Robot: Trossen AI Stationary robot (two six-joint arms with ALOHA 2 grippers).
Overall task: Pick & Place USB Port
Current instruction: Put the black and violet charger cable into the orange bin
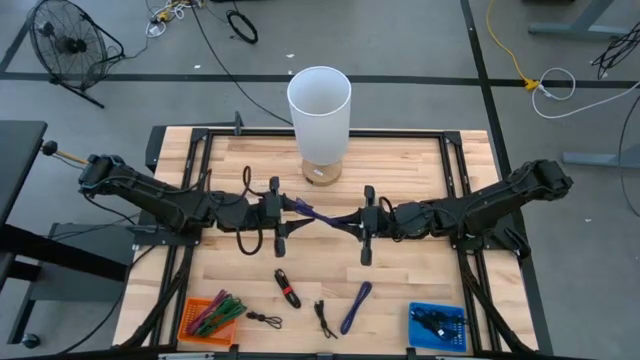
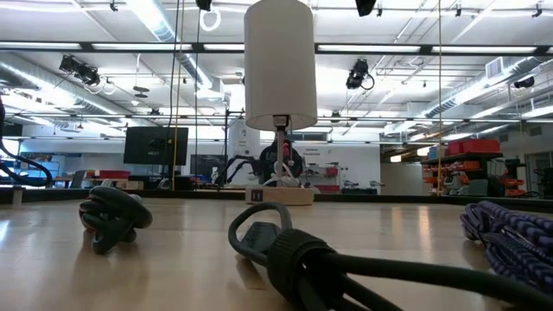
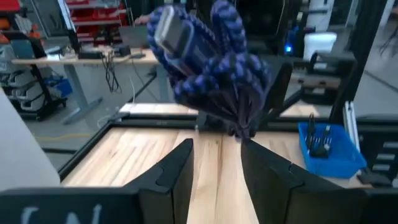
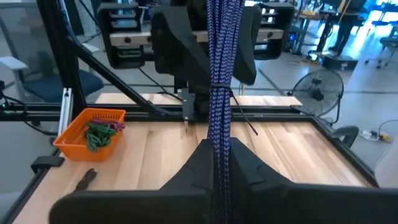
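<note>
A purple braided USB cable bundle [image 1: 322, 215] with a woven two-tone blue-and-violet pattern hangs at centre frame between two dark arms. A tall white cylindrical lamp shade [image 1: 319, 106] on a pale tan base stands at upper centre of the light striped wooden table [image 1: 410, 170]. An orange plastic basket [image 1: 208, 320] with green and pink cables sits lower left; a blue plastic bin [image 1: 439, 327] with black cables lower right. Black coiled cables [image 1: 264, 319] and a loose purple cable [image 1: 355, 307] lie at lower centre.

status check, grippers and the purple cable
Right gripper shut on purple cable, mid-table, raised. Left gripper open, facing it, cable's bundled end just ahead. Only the cable between them.
</note>
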